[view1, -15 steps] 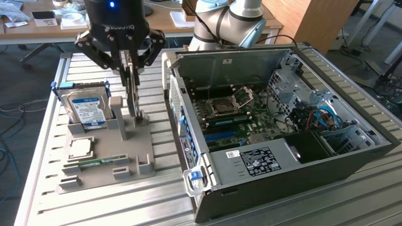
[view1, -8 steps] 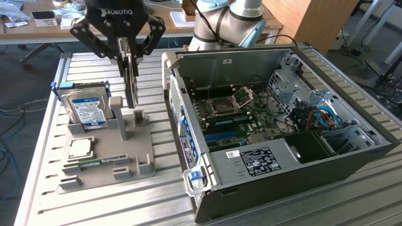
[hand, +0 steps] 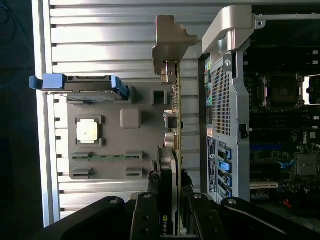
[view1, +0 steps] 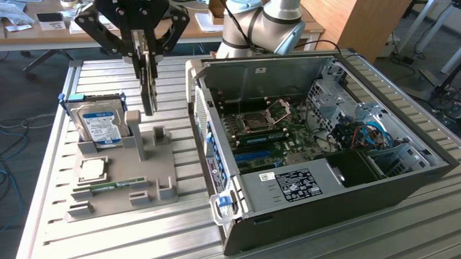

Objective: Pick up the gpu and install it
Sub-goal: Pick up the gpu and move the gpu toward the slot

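Closed on the gpu (view1: 149, 97): end effector (view1: 148, 67), with fingers (hand: 150, 210) pinching the card by its upper edge, black shroud on one face and circuit board on the other. Held upright and edge-on to the exterior view, just above the grey fixture tray (view1: 155, 162). Seemingly clear of the tray's posts, though a touch at the lower edge is hard to rule out. Long axis level, traced in the wrist view as a thin line running from the grip out to the silver bracket (hand: 170, 37) at the far end.

At about eight o'clock from the card in the exterior view, a blue-labelled hard drive (view1: 101, 121) standing on edge in the tray. Toward seven o'clock, a processor chip (view1: 92, 170) lying flat and a green memory stick (view1: 108, 186) standing on its long edge in its holders.

At about four o'clock from the end effector, toward the exterior view's right, an open computer case (view1: 324, 216) lying on its side on the slatted metal surface (view1: 144, 226), motherboard (view1: 277, 135) facing up. Judged from both views: card just beside the case, long axis lying alongside the rear panel (hand: 222, 100) rather than pointing into the case. Pick-up apparently done; no card yet seated on the board.
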`<action>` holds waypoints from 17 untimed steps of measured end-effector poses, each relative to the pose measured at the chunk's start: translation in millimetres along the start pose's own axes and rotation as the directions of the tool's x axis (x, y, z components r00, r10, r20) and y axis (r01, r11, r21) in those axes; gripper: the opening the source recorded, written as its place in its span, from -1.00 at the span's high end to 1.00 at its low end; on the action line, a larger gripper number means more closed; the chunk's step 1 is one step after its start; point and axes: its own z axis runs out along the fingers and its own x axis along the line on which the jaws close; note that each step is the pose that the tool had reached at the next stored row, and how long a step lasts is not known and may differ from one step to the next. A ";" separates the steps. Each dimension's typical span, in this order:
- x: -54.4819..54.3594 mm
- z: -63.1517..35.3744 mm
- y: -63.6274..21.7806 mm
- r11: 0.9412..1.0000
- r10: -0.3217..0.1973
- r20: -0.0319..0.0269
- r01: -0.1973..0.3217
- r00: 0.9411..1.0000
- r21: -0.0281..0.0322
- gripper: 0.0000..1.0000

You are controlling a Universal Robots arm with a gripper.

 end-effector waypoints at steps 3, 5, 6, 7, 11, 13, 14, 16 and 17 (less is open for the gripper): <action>0.0 0.0 0.0 1.000 0.000 0.000 0.000 1.000 0.000 0.47; 0.0 0.0 0.0 1.000 0.000 0.000 0.000 1.000 0.000 0.47; -0.1 0.0 0.0 1.000 0.000 0.000 0.000 1.000 0.000 0.47; -0.3 -0.1 0.0 1.000 0.000 0.000 0.000 1.000 0.000 0.47; -17.5 0.4 1.8 1.000 0.000 0.000 0.000 1.000 0.000 0.47; -17.5 0.4 1.8 1.000 0.000 0.000 0.000 1.000 0.000 0.47; -17.5 0.4 1.8 1.000 0.000 0.000 0.000 1.000 0.000 0.47; -17.5 0.4 1.8 1.000 0.000 0.000 0.000 1.000 0.000 0.47; -17.5 0.4 1.8 1.000 0.000 0.000 0.000 1.000 0.000 0.47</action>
